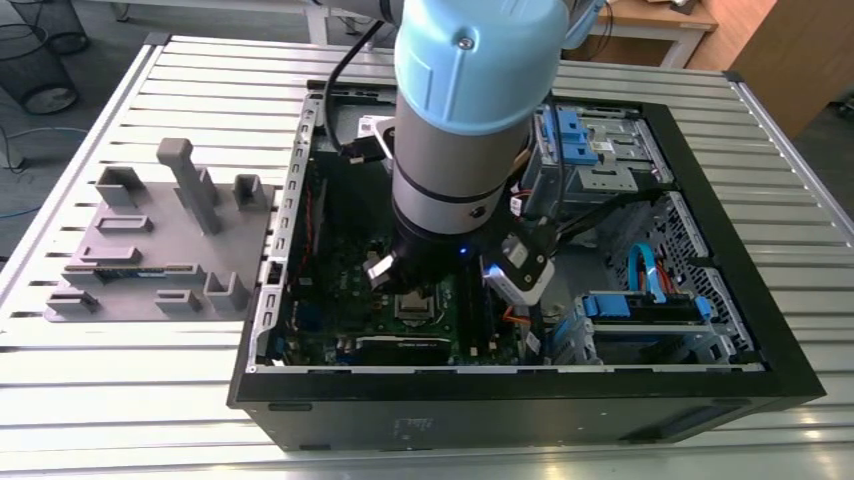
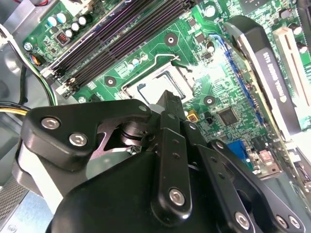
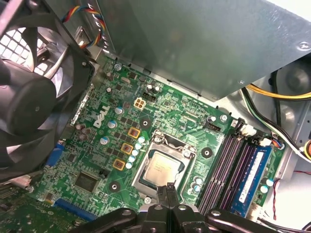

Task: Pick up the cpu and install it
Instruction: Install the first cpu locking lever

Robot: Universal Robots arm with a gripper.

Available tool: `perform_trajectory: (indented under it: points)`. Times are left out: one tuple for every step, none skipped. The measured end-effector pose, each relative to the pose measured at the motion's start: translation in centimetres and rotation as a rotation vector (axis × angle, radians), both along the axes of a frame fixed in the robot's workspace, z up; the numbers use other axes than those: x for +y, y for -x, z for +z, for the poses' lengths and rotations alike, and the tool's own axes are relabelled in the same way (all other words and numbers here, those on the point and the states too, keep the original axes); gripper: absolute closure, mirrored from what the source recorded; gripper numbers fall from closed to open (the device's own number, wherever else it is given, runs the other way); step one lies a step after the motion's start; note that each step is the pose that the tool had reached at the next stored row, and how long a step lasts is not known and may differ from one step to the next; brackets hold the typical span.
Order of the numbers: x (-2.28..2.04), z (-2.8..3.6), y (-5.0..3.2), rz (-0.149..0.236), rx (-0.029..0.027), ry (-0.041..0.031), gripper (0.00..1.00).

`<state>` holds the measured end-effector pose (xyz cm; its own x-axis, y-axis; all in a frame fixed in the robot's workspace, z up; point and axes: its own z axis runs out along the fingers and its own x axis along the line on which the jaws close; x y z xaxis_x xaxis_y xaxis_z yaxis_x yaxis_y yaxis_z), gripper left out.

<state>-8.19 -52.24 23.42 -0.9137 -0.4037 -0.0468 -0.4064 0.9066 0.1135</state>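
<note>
1. Hovering over the motherboard inside the case, the pincer has its fingers together, holding nothing.
2. The cpu already lies flat in the socket, near the memory slots.
3. Placement looks done; with the bracket already down, locking the socket may remain and calls for an accurate push.

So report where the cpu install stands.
The cpu already sits in the socket on the motherboard in the first wrist view. The hand hangs directly above it, with nothing visibly held. Still open: the lever of the socket's metal frame may still need locking.
</note>
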Motion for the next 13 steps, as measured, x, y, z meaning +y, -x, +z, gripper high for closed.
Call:
perform_trajectory:
  points:
    - [0.00,0.11,0.00,0.000,0.0000,0.0000,0.89]
    - [0.00,0.31,0.00,0.000,0.0000,0.0000,0.89]
    - [0.00,0.50,0.00,0.000,0.0000,0.0000,0.89]
    - [0.00,0.71,0.00,0.000,0.0000,-0.0001,0.89]
    - [0.00,0.90,0.00,0.000,0.0000,-0.0001,0.89]
    - [0.00,1.07,0.00,0.000,0.0000,-0.0001,0.89]
    - [0.00,1.22,0.00,0.000,0.0000,0.0000,0.89]
    - [0.00,1.29,0.00,0.000,0.0000,0.0000,0.89]
    - [0.00,1.29,0.00,0.000,-0.0001,-0.0003,0.89]
    - [0.00,1.29,0.00,0.000,-0.0001,-0.0002,0.89]
    - [0.00,1.29,0.00,0.000,-0.0001,-0.0003,0.89]
    - [0.01,1.30,0.00,0.000,-0.0001,-0.0002,0.89]
    - [0.03,1.31,-0.01,0.000,0.0000,-0.0001,0.89]
